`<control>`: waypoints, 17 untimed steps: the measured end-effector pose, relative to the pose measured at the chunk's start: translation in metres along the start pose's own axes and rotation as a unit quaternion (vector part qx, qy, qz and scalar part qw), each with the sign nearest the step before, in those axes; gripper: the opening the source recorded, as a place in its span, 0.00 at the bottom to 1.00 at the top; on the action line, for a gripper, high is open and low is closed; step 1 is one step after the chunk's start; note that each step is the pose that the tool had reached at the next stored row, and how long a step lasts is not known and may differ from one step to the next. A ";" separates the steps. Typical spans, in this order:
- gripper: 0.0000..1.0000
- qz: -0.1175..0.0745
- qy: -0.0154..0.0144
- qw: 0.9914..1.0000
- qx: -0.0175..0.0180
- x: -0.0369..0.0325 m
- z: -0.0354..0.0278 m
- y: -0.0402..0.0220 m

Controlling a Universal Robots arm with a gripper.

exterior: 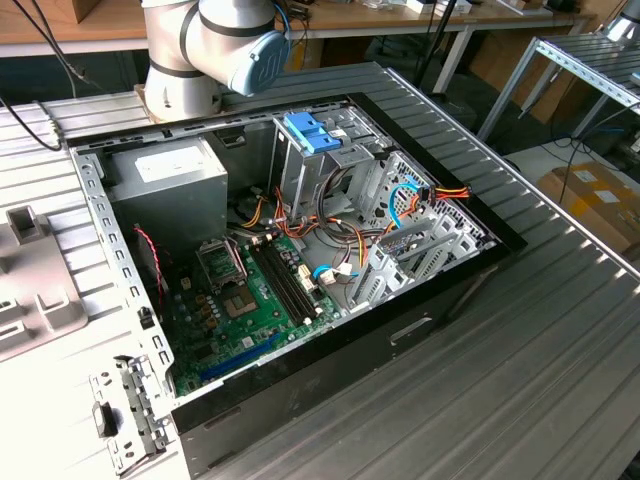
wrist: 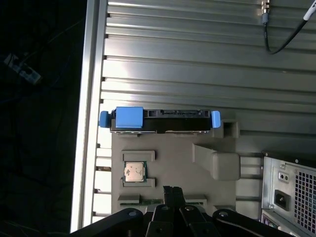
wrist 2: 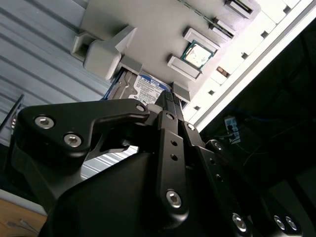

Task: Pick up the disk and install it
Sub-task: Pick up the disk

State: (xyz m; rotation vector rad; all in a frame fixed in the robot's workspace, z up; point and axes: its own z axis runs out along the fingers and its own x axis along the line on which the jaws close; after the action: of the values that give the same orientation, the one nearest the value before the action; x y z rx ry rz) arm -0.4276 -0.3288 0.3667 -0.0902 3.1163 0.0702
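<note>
The disk [wrist: 160,120] stands on its long edge in a slot of a grey fixture plate [wrist: 173,158]. It has a blue tab at one end and blue carrier corners. In the second wrist view the disk [wrist 2: 147,88] shows its labelled flat face just beyond the fingertips. My gripper [wrist: 173,190] hangs over the fixture plate a short way from the disk and does not touch it. Its black fingers [wrist 2: 167,113] are pressed together with nothing between them.
A small processor chip [wrist: 134,172] sits in the fixture plate between the disk and my gripper. The open computer case [exterior: 300,250] shows a motherboard [exterior: 250,300], cables and a drive cage topped by a blue part [exterior: 305,132]. A power supply [wrist: 291,192] is close by.
</note>
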 end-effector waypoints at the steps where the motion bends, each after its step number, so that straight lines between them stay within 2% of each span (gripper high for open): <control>1: 0.11 0.000 0.000 1.000 0.000 0.0000 0.0000 0.0000; 17: 0.11 -0.005 0.000 1.000 0.000 0.0000 0.0002 0.0000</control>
State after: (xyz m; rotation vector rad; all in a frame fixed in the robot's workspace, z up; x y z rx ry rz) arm -0.4276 -0.3288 0.3664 -0.1071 3.1160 0.0705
